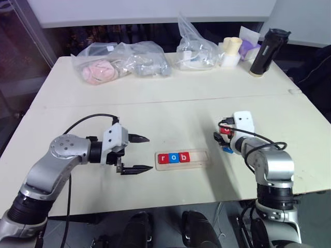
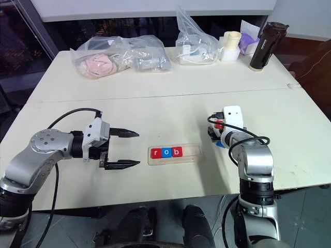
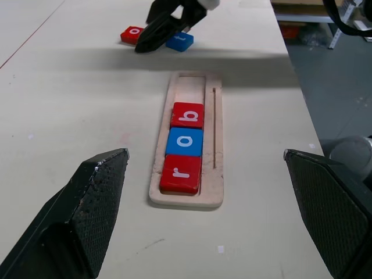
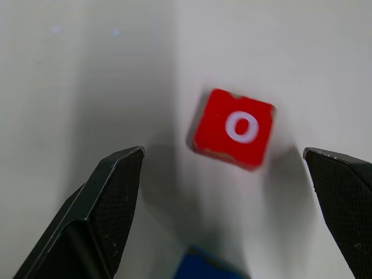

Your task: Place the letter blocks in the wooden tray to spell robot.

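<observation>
A: Where does the spelling stand?

B: The wooden tray [image 1: 202, 159] on the counter [image 1: 155, 103] holds r, o, b; two slots are bare. The red o block [image 4: 233, 128] and the blue block [image 3: 179, 41] lie just beside the tray's empty end.

A: And the arms?

B: The right gripper [image 4: 224, 192] hangs over the red o, jaws spread, nothing pinched. Next I'd judge it must drop and straddle it squarely. The left gripper [image 1: 137, 153] waits beside the tray, jaws spread too.

Our arms are shiny silver with black joints, white wrist boxes, thin black cables and black pointy fingers [image 1: 138, 138].
</observation>
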